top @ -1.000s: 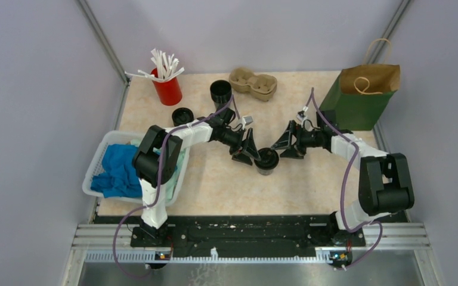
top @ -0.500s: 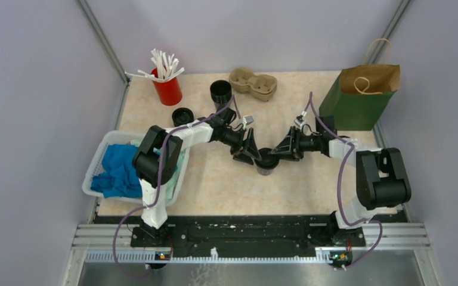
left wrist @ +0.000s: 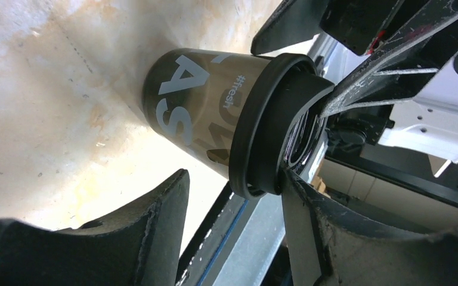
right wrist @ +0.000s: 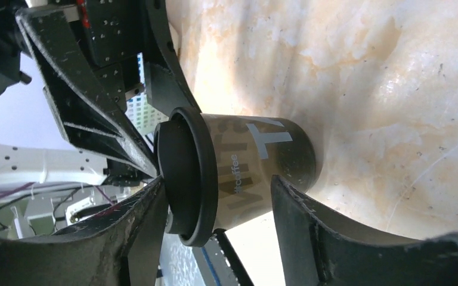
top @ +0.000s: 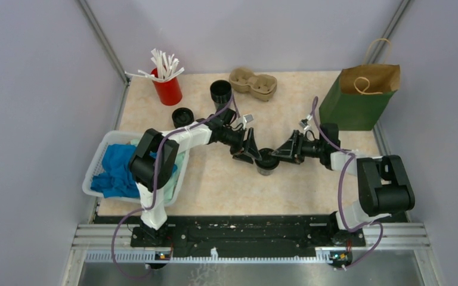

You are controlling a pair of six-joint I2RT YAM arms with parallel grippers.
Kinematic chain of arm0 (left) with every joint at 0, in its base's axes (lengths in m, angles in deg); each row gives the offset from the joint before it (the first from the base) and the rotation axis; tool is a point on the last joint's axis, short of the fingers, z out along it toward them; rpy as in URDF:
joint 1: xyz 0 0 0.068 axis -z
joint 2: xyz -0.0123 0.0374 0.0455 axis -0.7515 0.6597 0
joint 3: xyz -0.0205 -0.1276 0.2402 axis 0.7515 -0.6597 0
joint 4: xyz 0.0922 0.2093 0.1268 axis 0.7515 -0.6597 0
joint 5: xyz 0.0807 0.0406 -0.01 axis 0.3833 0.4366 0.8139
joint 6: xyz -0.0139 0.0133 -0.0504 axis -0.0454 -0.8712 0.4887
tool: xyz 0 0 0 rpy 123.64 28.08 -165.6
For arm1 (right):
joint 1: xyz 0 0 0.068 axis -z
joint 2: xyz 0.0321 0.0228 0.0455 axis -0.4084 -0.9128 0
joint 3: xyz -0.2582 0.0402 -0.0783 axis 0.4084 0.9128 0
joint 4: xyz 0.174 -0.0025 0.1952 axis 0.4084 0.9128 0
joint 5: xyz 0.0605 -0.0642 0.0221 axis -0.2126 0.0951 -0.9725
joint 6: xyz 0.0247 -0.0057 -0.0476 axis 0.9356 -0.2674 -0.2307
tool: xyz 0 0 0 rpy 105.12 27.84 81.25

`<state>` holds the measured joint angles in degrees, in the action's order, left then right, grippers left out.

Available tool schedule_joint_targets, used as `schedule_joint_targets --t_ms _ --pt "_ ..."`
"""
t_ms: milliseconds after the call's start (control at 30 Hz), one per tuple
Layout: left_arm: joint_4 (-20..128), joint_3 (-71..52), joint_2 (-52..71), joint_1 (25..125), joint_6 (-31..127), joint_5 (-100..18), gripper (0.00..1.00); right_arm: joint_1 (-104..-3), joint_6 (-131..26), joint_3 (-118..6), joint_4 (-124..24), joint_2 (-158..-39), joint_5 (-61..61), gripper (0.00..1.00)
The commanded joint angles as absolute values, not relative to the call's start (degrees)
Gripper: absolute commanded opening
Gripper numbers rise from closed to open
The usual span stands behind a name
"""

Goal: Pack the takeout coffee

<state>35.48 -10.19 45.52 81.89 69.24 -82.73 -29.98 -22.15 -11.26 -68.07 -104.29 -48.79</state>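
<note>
The takeout coffee (top: 266,159), a black cup (left wrist: 200,110) with a black lid (left wrist: 268,125), stands upright mid-table. My left gripper (top: 250,149) reaches it from the left and my right gripper (top: 284,151) from the right. Both are turned so that one finger is above the other. In the left wrist view my left gripper (left wrist: 232,185) is open, one finger (left wrist: 310,232) lying on the lid top and the other beside the cup's base. My right gripper (right wrist: 217,190) is open the same way: one finger (right wrist: 137,226) on the lid (right wrist: 188,173), the other by the lower wall.
At the back stand a red cup of white sticks (top: 168,89), an open black cup (top: 220,92) and a brown pulp tray (top: 253,83). A loose black lid (top: 182,116) lies nearby. A paper bag (top: 358,98) stands back right, and a white basket (top: 93,173) holds blue cloth at left.
My right gripper has stayed close by the cup, and its jaws have narrowed, one finger now over the lid. My left gripper has hardly moved.
</note>
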Motion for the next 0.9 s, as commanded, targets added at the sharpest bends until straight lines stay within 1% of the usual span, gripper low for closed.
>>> schedule_joint_targets --t_ms 0,100,233,367,433,467,567,767,800,867 --pt "27.6 -13.7 49.6 82.9 62.4 -60.4 0.63 -30.2 -29.5 -15.1 -47.0 -102.8 -36.7 0.66" --pt "26.9 -12.3 50.2 82.9 62.4 -60.9 0.63 -30.2 -33.8 -21.6 -33.8 -101.3 -38.6 0.7" --pt "26.4 -11.5 50.5 83.3 62.2 -61.2 0.63 -30.2 -36.8 -24.8 -27.0 -100.8 -42.7 0.7" --pt "25.6 -10.9 50.8 83.4 61.8 -61.2 0.63 -30.3 -37.8 -27.2 -23.0 -101.1 -45.0 0.6" --pt "25.4 -10.7 51.0 83.4 61.7 -61.2 0.63 -30.3 -38.4 -28.4 -21.6 -101.3 -45.4 0.56" --pt "25.3 -10.6 51.1 83.3 61.7 -61.3 0.63 -30.3 -38.4 -28.8 -21.3 -101.3 -46.2 0.55" --pt "25.3 -10.3 51.4 83.4 61.6 -61.3 0.63 -30.4 -37.6 -29.1 -23.3 -102.6 -46.5 0.55" --pt "24.3 -8.8 52.5 83.3 61.0 -61.2 0.63 -30.6 -39.0 -32.7 -23.1 -109.9 -47.7 0.55" --pt "24.2 -8.7 52.8 83.4 60.9 -61.1 0.63 -30.6 -39.4 -33.4 -22.9 -111.0 -47.5 0.54" --pt "23.9 -8.5 53.3 83.4 60.8 -61.0 0.63 -30.6 -39.1 -33.7 -24.2 -113.6 -47.5 0.47"
